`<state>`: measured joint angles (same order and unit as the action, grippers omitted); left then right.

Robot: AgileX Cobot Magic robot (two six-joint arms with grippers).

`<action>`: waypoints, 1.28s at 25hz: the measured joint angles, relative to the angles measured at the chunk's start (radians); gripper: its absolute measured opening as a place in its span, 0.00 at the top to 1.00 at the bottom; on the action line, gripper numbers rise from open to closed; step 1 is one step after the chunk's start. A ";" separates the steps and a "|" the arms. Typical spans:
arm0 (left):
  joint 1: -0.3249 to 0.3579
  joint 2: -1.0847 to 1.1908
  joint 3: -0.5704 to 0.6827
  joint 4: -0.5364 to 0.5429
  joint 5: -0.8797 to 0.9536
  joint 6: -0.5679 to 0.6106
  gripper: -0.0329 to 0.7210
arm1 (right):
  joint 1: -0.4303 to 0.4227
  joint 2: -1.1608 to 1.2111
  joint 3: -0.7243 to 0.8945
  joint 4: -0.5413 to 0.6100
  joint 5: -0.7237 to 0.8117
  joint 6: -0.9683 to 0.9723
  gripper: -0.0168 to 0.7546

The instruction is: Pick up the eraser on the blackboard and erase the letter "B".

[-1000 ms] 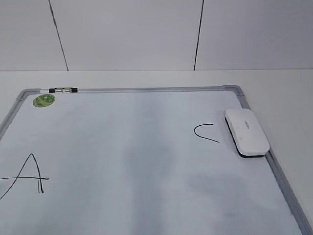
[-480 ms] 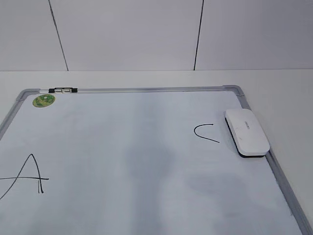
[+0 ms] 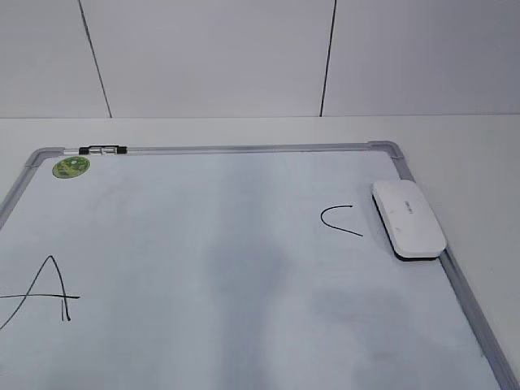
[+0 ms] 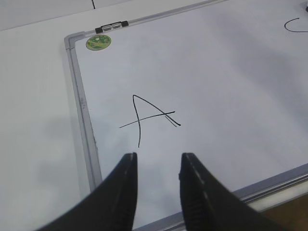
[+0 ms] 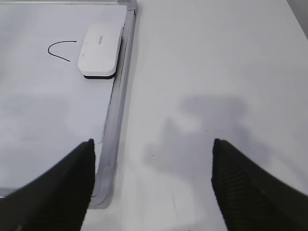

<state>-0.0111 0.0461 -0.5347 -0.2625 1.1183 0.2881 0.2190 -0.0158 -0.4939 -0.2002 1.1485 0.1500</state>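
Note:
The white eraser (image 3: 409, 218) lies on the right edge of the whiteboard (image 3: 203, 244), next to the black "C" (image 3: 340, 218). It also shows in the right wrist view (image 5: 99, 49). No letter "B" shows in any view; the board's middle holds only faint grey smudges. The black "A" (image 3: 49, 288) is at the lower left. My left gripper (image 4: 158, 161) is open and empty above the board just below the "A" (image 4: 147, 115). My right gripper (image 5: 153, 147) is wide open and empty above the table beside the board's near right corner (image 5: 103, 187). Neither gripper shows in the exterior view.
A round green sticker (image 3: 71, 166) and a black clip (image 3: 101, 149) sit at the board's far left corner. White table (image 5: 216, 72) lies to the right of the board. A white panelled wall (image 3: 211, 57) stands behind.

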 joint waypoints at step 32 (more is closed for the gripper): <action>-0.043 -0.035 0.004 0.002 0.008 0.002 0.65 | -0.220 0.000 0.001 0.000 0.002 0.000 0.24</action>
<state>-0.0543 0.0114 -0.5311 -0.2605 1.1264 0.2898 -0.0006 -0.0158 -0.4932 -0.2002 1.1509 0.1500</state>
